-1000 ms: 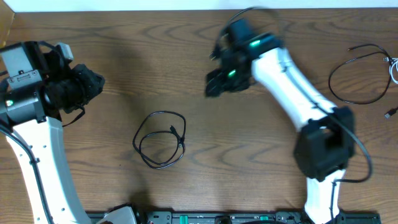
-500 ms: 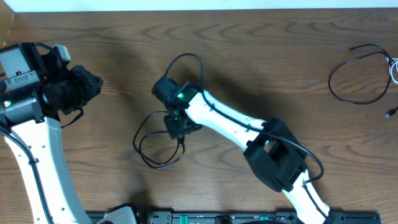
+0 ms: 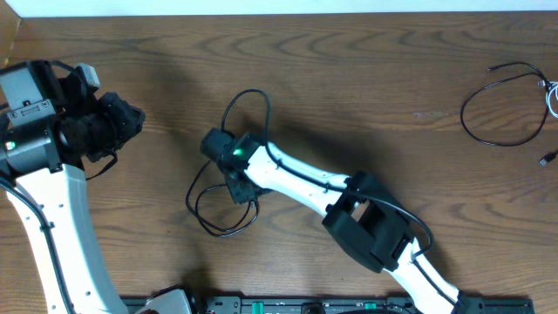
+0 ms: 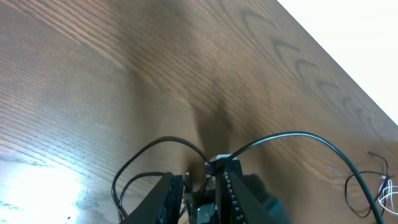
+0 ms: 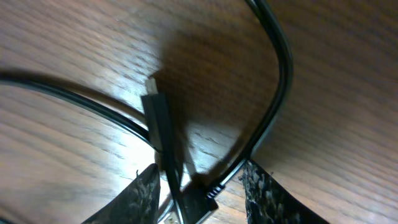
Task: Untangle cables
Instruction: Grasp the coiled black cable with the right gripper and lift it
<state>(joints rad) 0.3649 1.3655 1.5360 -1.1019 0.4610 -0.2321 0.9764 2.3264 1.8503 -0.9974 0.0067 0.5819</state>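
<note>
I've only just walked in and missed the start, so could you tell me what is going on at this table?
The right gripper is down over a coiled black cable near the middle of the table. Its fingers are open on either side of the cable's plug end, not yet closed on it. The left gripper sits off to the left, away from the cables. Another black cable and a white cable lie at the far right edge.

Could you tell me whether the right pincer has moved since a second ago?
Yes, the right pincer swung left, from mid-table onto the coiled black cable.
</note>
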